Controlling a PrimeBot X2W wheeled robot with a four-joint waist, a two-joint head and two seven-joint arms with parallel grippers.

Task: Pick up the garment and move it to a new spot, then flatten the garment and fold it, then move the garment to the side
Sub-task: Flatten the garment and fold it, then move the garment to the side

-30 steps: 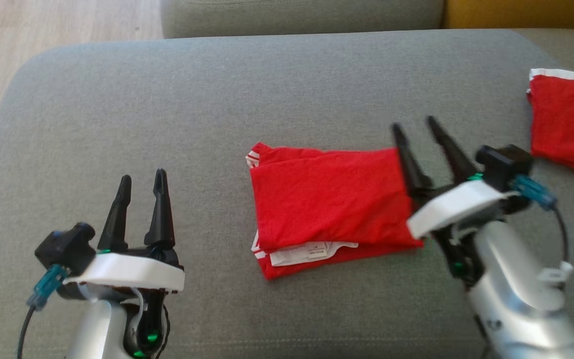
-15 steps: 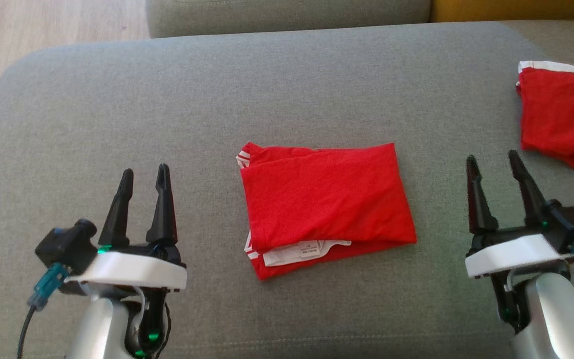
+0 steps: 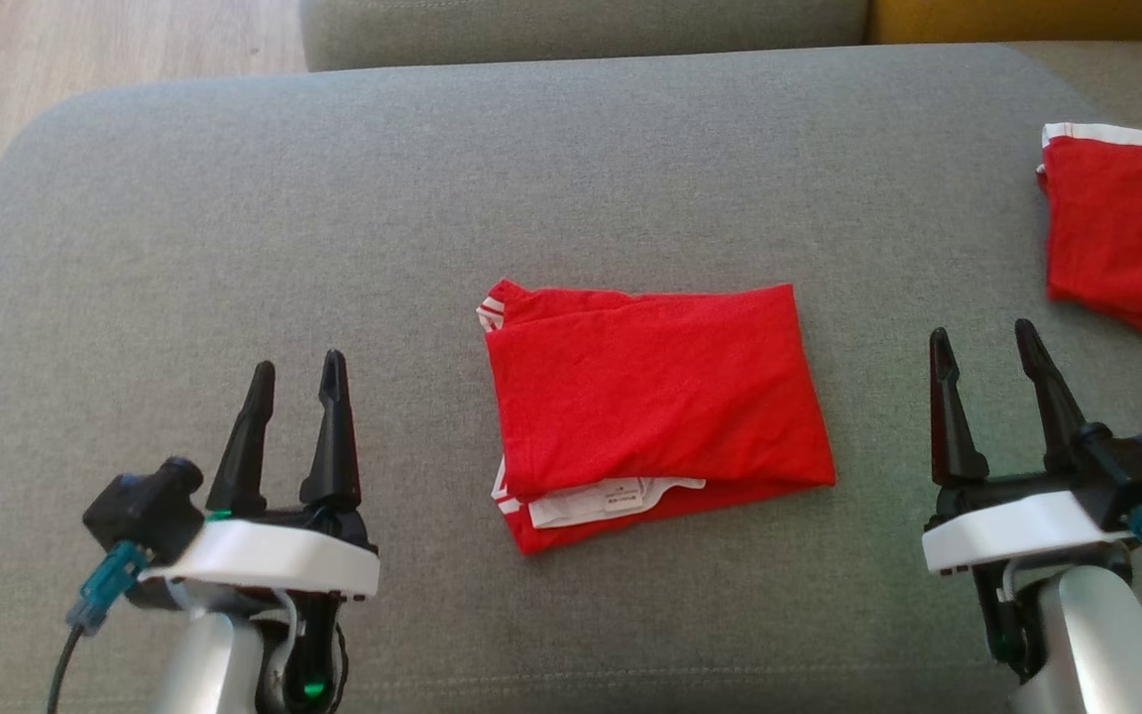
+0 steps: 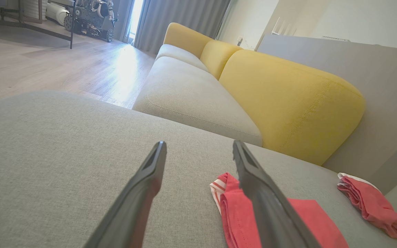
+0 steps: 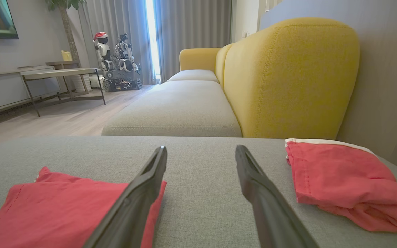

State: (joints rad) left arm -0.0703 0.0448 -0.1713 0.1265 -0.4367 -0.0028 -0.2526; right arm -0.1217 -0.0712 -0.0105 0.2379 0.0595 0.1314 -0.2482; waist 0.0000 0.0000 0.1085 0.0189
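Head view, folded garment (image 3: 655,397) on grey cushion (image 3: 333,198), left hand (image 3: 299,361), right hand (image 3: 982,330) — both spread wide, empty.

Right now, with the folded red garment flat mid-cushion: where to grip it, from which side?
On the folded garment, probably its right short edge: it looks like a closed fold, so one pinch catches every layer. The left end shows loose white-striped hems and the near edge a protruding label. Come in low from the robot's right with the open right gripper, which sits beside that edge.
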